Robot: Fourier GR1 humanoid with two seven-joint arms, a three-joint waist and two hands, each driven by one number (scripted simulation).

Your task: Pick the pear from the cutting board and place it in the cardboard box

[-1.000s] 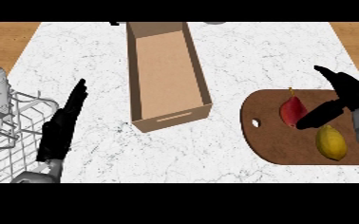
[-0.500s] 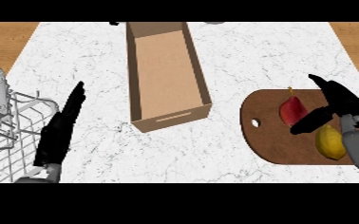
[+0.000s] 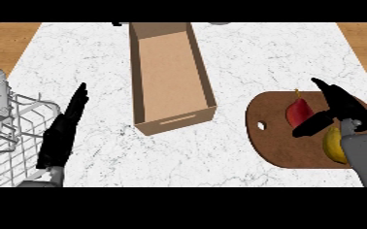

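Pear (image 3: 299, 112) lies red and thin-stemmed on the cutting board (image 3: 276, 148), which we find to the right of the cardboard box (image 3: 172, 77) on the white marble counter (image 3: 251, 58), a little apart from the box's right wall. On the side of the pear away from the box we see the right hand (image 3: 342, 107) spread wide open over the board. Its fingers run straight along the pear's far side and its thumb angles across just below the fruit, so the pear shows in the gap between them (whether any finger actually touches it we cannot tell), and nothing is grasped. Farther from the box than the pear, a yellow fruit (image 3: 332, 144) rests on the same board, partly behind the grey forearm. Left of the box, the left hand (image 3: 63, 128) rests with straight fingers, holding nothing, beside a wire rack (image 3: 20, 126). We see the box standing open-topped.
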